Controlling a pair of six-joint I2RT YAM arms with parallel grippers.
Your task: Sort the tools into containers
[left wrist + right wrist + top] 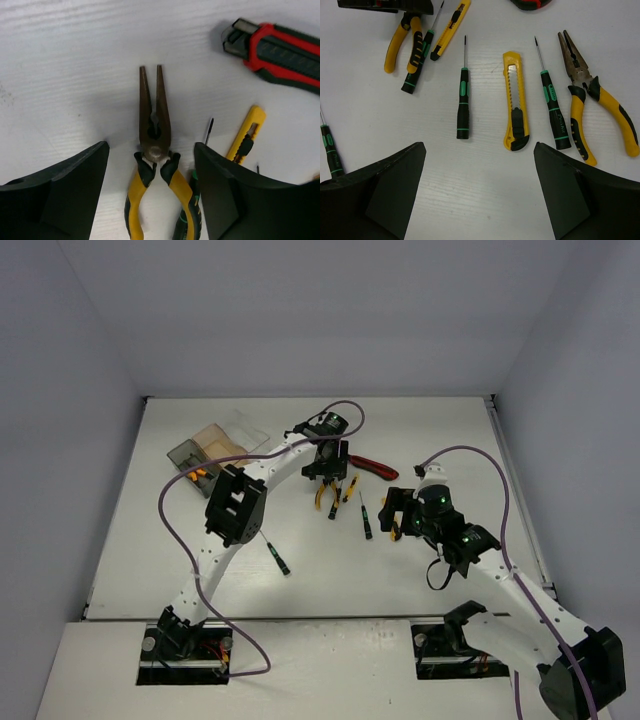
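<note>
My left gripper [327, 478] [150, 147] is open, low over the table, its jaws on either side of yellow-handled pliers [152, 145] [323, 494] without closing on them. A black-green screwdriver [187, 220], a slim yellow utility knife [247, 135] and the red-black utility knife [280, 50] [375, 468] lie just to the right. My right gripper [400, 510] [479, 150] is open and empty above bare table. Ahead of it lie a screwdriver [463, 95], a yellow knife [516, 102], another screwdriver [552, 105] and a second pair of pliers [590, 105]. The three joined bins [213, 447] stand at the back left.
One more screwdriver [277, 555] lies alone near the left arm's elbow. Something orange shows in the dark grey bin [190, 456]. Purple cables loop over both arms. Grey walls close the table at the back and sides.
</note>
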